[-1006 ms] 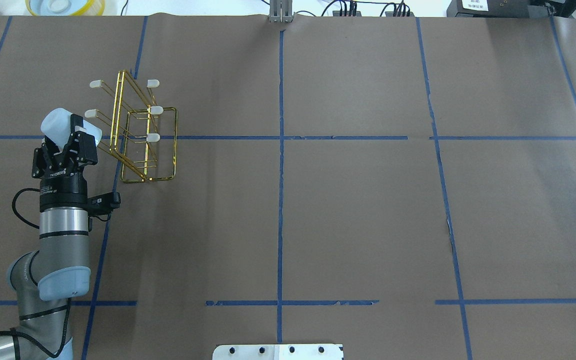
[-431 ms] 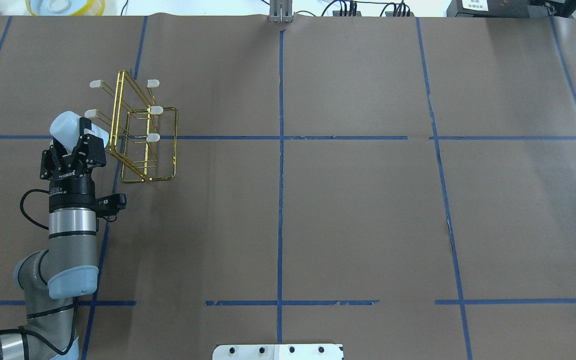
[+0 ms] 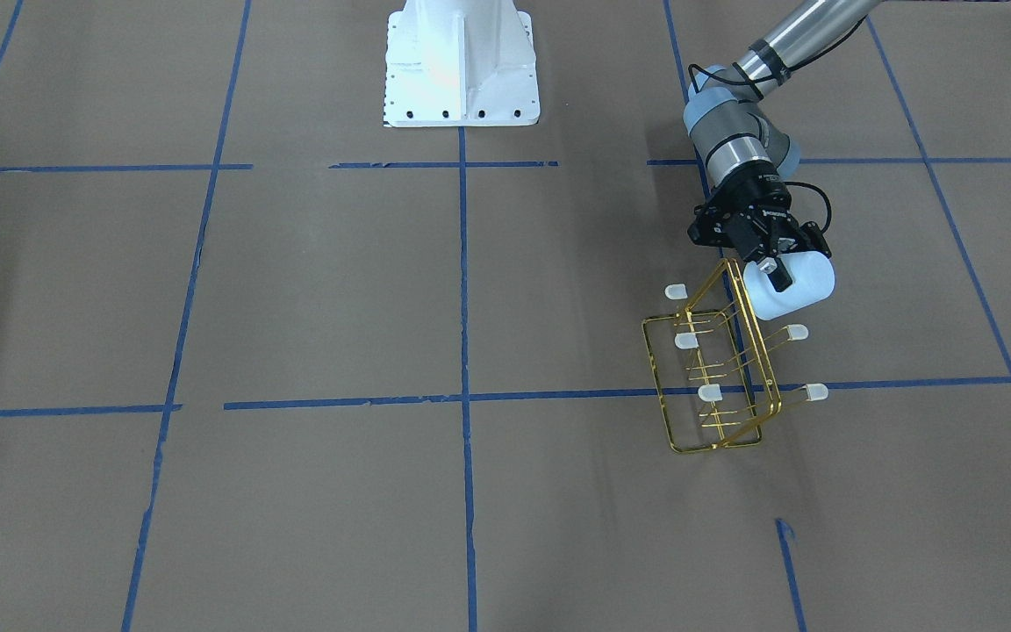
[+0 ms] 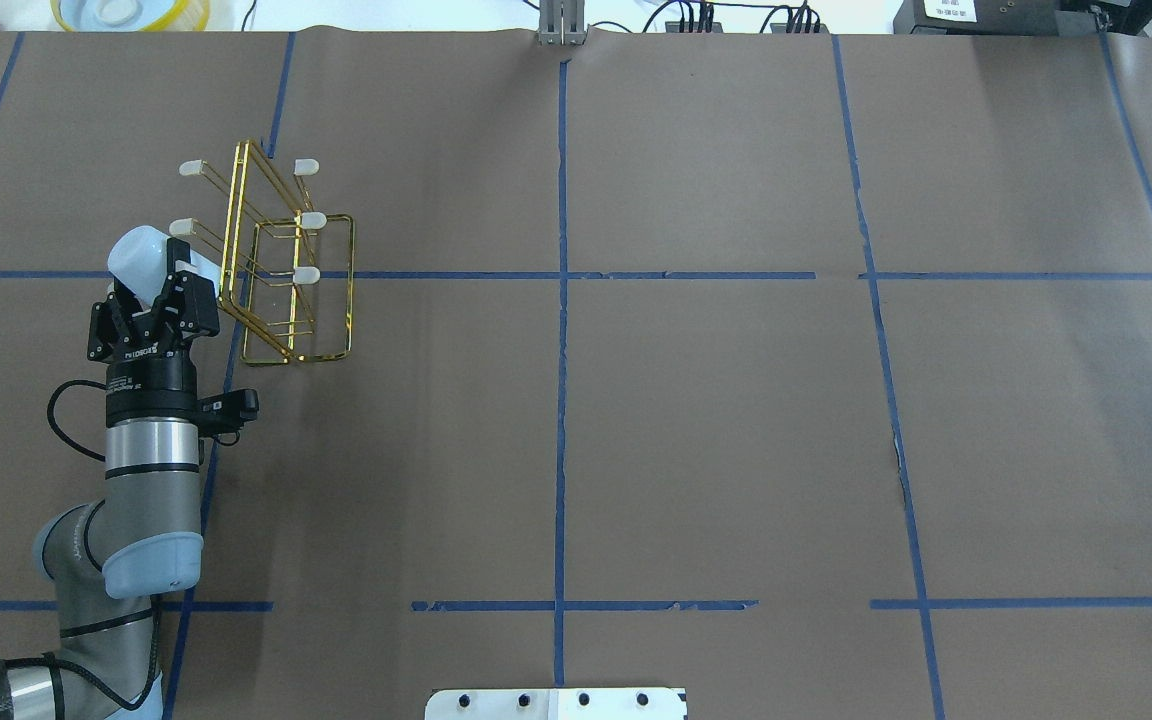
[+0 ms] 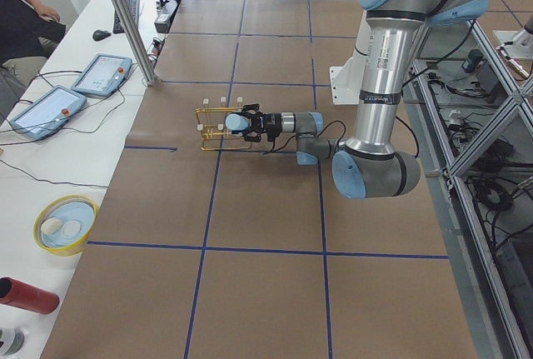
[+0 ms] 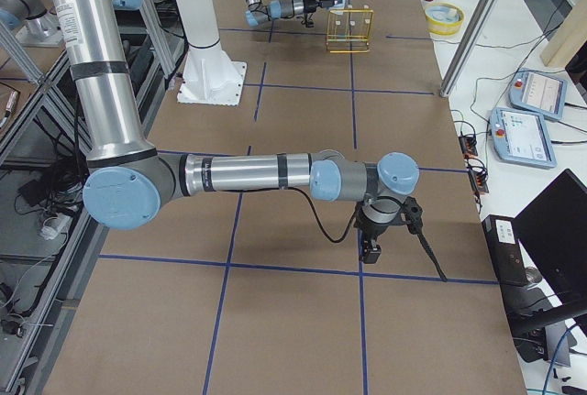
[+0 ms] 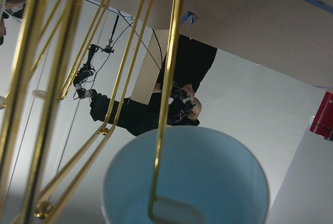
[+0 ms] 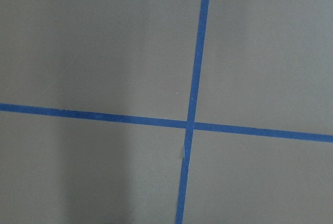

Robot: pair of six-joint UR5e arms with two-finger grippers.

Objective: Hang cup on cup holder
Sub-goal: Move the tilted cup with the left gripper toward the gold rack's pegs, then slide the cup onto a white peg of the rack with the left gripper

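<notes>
1 cup holder [image 4: 304, 273] prong [image 7: 165, 104] inside cup [image 7: 208, 182] mouth

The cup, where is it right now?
Overhead view, left side: the cup is held in the left tool, its mouth over a prong of the gold cup holder.

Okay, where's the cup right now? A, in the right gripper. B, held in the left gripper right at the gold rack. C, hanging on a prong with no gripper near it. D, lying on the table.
B: the left gripper is closed on the cup beside the cup holder, and the left wrist view shows a capped prong across the cup's open mouth.
</notes>
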